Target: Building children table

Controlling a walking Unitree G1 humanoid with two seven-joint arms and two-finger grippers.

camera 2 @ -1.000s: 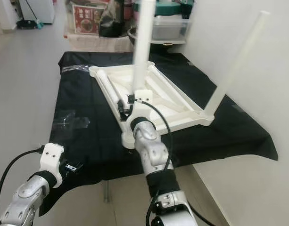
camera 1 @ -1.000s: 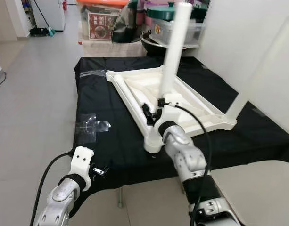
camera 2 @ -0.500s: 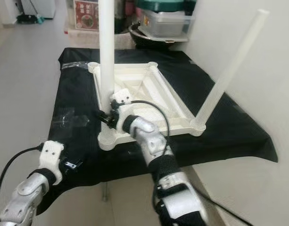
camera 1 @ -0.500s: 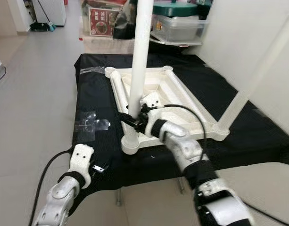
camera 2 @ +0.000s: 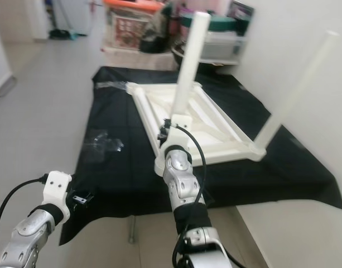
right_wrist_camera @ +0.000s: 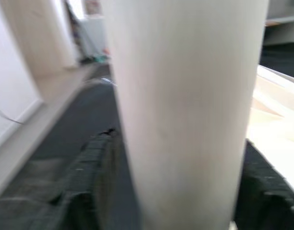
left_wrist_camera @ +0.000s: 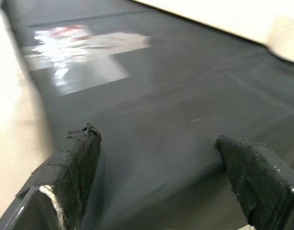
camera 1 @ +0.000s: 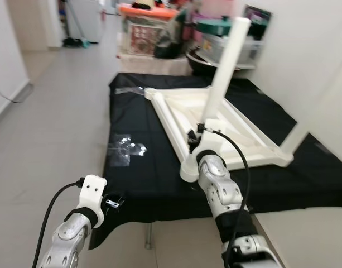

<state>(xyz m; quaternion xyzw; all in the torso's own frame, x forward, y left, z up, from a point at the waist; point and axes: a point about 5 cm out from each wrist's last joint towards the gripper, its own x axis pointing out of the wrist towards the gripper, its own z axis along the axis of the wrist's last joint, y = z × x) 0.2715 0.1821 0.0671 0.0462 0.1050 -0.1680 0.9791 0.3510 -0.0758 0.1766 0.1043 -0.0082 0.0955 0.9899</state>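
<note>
A white children's table top (camera 1: 166, 116) lies upside down on a black-covered table (camera 1: 143, 178). One white leg (camera 1: 224, 70) rises from its near corner socket (camera 1: 188, 169), leaning to the right. My right gripper (camera 1: 193, 136) is shut on this leg low down; in the right wrist view the leg (right_wrist_camera: 185, 105) sits between the black fingers (right_wrist_camera: 96, 177). A second leg (camera 2: 298, 96) stands at the near right corner. My left gripper (camera 1: 114, 202) hovers open over the cloth's front left edge, its fingers (left_wrist_camera: 75, 167) apart with nothing between them.
Clear plastic wrapping (camera 1: 126, 149) lies on the cloth left of the table top. Storage boxes and a pot (camera 1: 226, 42) crowd the space behind. A white wall runs along the right, open floor (camera 1: 48, 111) lies left, and a pale surface (camera 1: 304, 234) sits at the front right.
The whole view has shifted. The leg in my right gripper stood almost upright half a second ago and now leans right again. My left gripper stays at the cloth's front edge.
</note>
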